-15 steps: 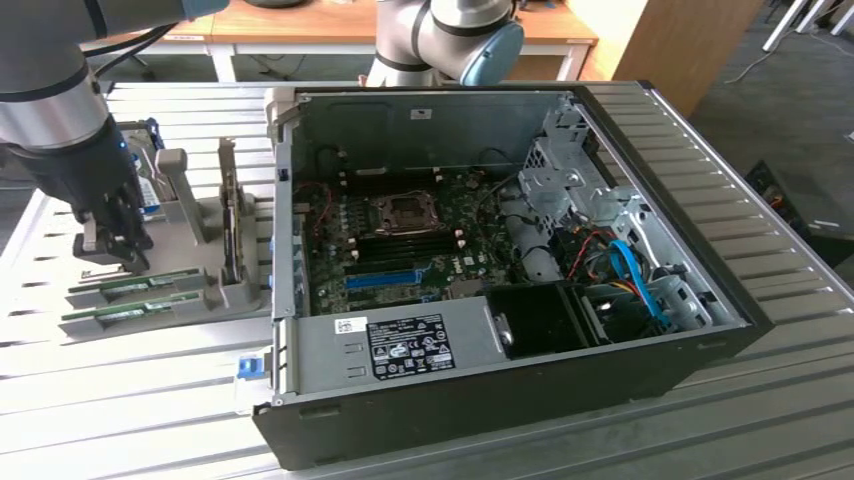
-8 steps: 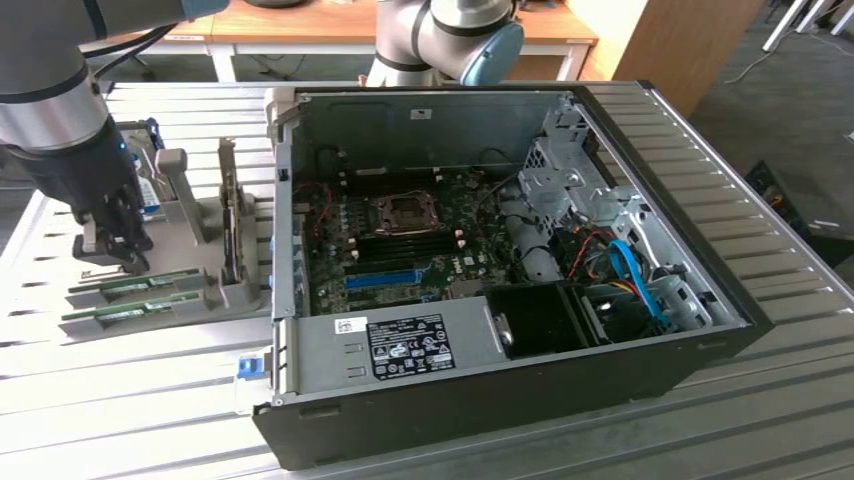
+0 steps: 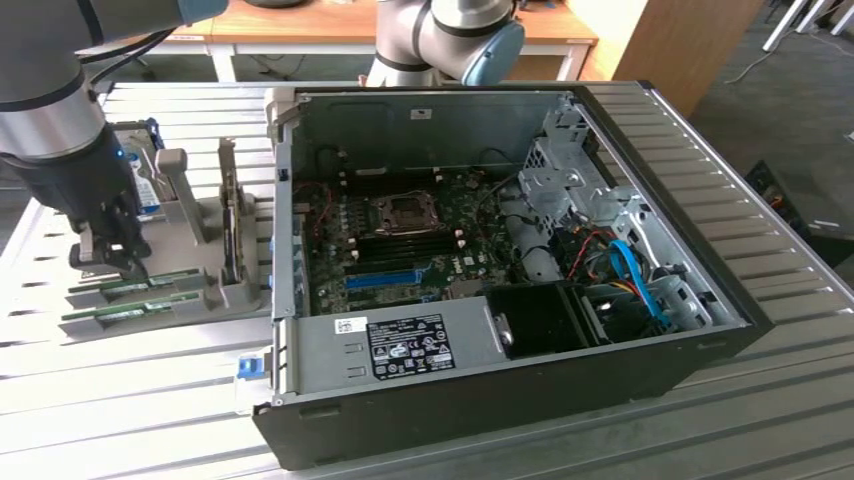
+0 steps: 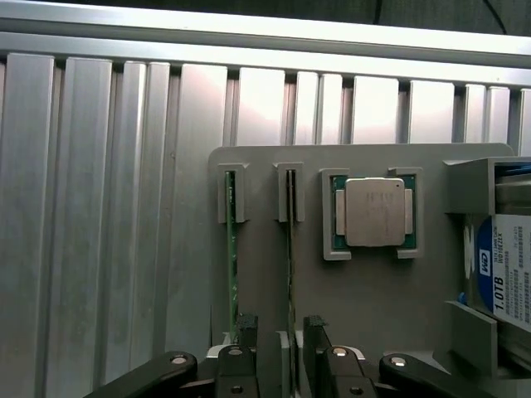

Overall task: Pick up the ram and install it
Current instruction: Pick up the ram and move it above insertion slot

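Your jaws stand apart, one on each side of the thin green ram stick (image 4: 290, 249), which stands on edge in the flat grey plastic holder (image 4: 365, 290). One side is tight: a second green stick (image 4: 231, 249) stands just beside it, leaving only a narrow channel. The other side has bare holder floor up to the square silver processor (image 4: 374, 211). Past the second stick the ribbed metal counter (image 4: 99, 207) is free. The black computer case (image 3: 467, 425) walls off the holder's right side.

The ram (image 4: 291, 274) — thin green stick, on edge in a grey holder (image 4: 373, 307) slot
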Tool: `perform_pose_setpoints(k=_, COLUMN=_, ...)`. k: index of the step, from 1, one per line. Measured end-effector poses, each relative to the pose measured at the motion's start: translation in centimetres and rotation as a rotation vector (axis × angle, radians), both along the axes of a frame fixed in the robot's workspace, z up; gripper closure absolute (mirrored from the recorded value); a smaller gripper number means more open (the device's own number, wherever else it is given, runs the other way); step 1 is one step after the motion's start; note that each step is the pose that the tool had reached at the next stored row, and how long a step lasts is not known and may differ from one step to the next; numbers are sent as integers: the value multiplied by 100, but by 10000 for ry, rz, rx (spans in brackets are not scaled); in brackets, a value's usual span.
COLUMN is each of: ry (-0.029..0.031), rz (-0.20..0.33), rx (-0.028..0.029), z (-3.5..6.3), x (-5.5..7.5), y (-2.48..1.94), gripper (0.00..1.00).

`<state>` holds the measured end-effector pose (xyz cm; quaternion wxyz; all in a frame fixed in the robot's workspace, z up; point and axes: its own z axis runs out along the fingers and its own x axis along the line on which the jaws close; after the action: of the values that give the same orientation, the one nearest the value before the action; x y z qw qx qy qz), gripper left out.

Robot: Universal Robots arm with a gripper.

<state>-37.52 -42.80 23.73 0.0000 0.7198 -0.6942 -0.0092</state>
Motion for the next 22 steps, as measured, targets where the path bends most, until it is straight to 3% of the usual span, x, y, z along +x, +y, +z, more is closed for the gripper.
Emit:
perform_pose_setpoints(k=13, ry=0, rz=0, rx=0, z=0, x=0, y=-199, gripper=64)
perform_pose_setpoints(k=22, ry=0, rz=-1, rx=0, z=-41, x=-1, y=-202, gripper=64)
